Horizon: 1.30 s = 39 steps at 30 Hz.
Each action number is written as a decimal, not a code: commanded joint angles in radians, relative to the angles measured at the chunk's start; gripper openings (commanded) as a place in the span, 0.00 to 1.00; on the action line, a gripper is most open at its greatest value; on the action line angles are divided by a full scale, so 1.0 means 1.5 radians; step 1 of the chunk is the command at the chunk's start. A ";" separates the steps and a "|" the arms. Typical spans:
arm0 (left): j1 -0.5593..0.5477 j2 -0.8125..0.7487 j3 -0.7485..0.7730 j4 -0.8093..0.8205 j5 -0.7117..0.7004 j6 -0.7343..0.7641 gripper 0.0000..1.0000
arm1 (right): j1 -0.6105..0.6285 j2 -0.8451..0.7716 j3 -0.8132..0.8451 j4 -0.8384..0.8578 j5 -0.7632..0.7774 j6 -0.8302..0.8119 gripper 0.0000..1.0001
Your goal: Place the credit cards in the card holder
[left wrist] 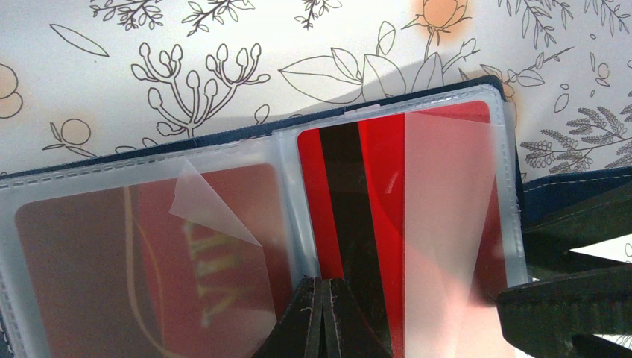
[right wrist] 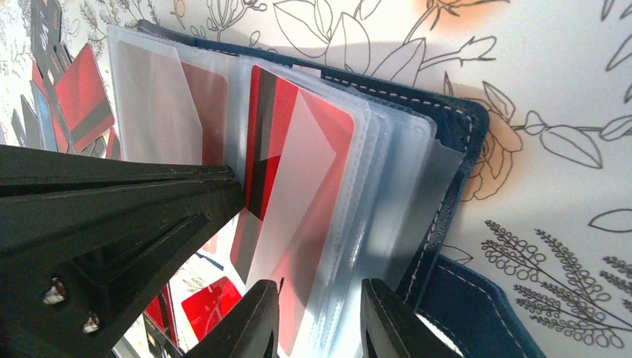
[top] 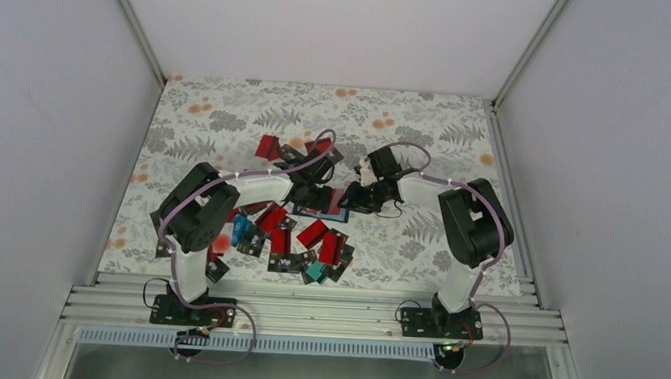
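Observation:
The navy card holder (top: 317, 213) lies open mid-table, its clear sleeves fanned out. In the left wrist view my left gripper (left wrist: 324, 289) is shut, and its tips rest on a red card with a black stripe (left wrist: 380, 194) that sits in the right-hand sleeve (left wrist: 447, 186). The left-hand sleeve holds another red card (left wrist: 186, 253). In the right wrist view my right gripper (right wrist: 320, 317) is part open round the stack of sleeves beside the navy cover (right wrist: 454, 127); the same red card (right wrist: 268, 119) shows there. Several loose credit cards (top: 300, 239) lie nearer the arms.
The left gripper's black body (right wrist: 149, 209) fills the left of the right wrist view, close to the sleeves. The right gripper's fingers (left wrist: 566, 298) show at the lower right of the left wrist view. A few cards (top: 270, 146) lie behind the holder on the floral cloth (top: 432, 236).

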 commanded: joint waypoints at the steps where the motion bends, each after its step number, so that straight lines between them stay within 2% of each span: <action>1: 0.000 0.021 -0.010 -0.013 0.005 0.001 0.02 | 0.012 -0.032 0.027 -0.020 0.024 -0.009 0.31; 17: 0.000 0.021 -0.011 -0.014 0.006 0.003 0.02 | 0.018 -0.021 0.033 -0.028 0.052 -0.002 0.29; 39: -0.001 0.022 -0.011 -0.012 0.008 0.003 0.02 | 0.020 0.013 0.038 0.001 0.006 0.003 0.29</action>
